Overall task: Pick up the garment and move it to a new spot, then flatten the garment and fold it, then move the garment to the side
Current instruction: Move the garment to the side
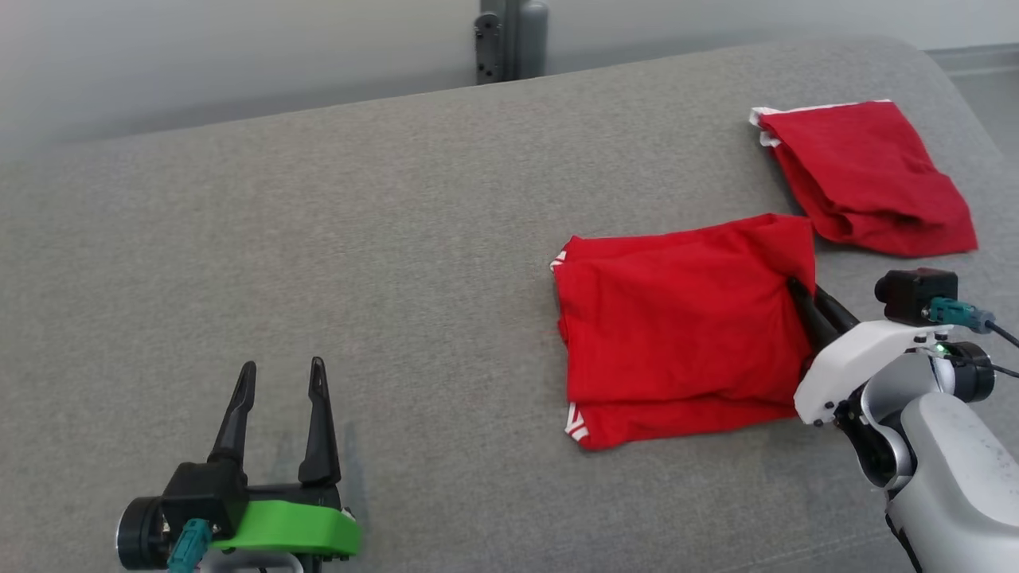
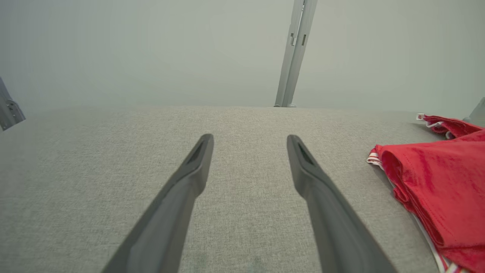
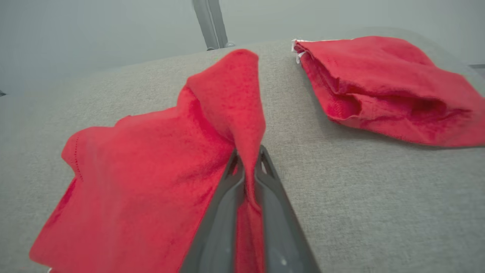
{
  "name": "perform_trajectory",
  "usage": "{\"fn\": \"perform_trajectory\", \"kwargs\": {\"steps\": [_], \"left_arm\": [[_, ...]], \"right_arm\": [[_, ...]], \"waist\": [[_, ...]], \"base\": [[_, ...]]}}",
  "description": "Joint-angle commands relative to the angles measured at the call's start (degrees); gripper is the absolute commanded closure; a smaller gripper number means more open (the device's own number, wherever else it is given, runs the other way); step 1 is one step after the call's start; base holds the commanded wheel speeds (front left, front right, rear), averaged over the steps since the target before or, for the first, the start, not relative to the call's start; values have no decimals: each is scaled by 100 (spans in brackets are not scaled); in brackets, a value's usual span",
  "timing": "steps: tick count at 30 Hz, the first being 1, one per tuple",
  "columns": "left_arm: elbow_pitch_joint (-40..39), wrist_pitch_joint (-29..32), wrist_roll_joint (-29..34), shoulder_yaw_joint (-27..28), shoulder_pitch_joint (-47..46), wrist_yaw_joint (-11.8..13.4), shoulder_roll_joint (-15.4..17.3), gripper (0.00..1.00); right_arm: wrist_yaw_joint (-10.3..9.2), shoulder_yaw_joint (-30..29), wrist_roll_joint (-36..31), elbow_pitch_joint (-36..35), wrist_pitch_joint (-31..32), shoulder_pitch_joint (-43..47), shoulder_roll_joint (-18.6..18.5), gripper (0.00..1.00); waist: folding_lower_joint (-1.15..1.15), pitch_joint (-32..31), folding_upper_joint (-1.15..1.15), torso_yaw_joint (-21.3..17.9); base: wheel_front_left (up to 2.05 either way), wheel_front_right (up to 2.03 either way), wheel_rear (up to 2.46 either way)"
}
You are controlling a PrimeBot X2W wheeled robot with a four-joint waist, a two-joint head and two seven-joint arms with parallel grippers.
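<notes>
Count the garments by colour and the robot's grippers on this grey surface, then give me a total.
Red garments: 2, near garment pinched by the right gripper, far garment lying free.
Grippers: 2, the left gripper open.
Total: 4

Folded red garment [image 1: 677, 326], right corner upturned

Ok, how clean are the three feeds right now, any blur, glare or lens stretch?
Head view: soft even light, no glare, only faint shadows under the near garment. Left wrist view: wide-angle stretch on the left gripper, hazy wall behind. Right wrist view: its corner pinched in the right gripper looks slightly soft; the second garment casts a thin shadow.
</notes>
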Motion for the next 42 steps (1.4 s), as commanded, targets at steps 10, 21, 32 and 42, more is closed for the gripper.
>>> {"fn": "perform_trajectory", "kwargs": {"steps": [10, 21, 32, 42], "left_arm": [[76, -15, 242, -90, -444, -98, 197, 0], [217, -15, 206, -170, -504, -86, 185, 0], [266, -15, 82, -259, -328, -51, 53, 0], [243, -15, 55, -300, -266, -37, -1, 0]], "right_arm": [[-9, -253, -142, -311, -212, -132, 131, 100], [-9, -179, -340, -364, -256, -539, 136, 100], [-8, -193, -522, 138, 93, -1711, 267, 100], [-7, -753, -798, 1063, -95, -2530, 308, 100]], "waist": [[0, 642, 0, -1570], [0, 541, 0, -1347], [0, 298, 0, -685], [0, 272, 0, -327]], "base": [[0, 0, 0], [0, 0, 0], [0, 0, 0], [0, 0, 0]]}}
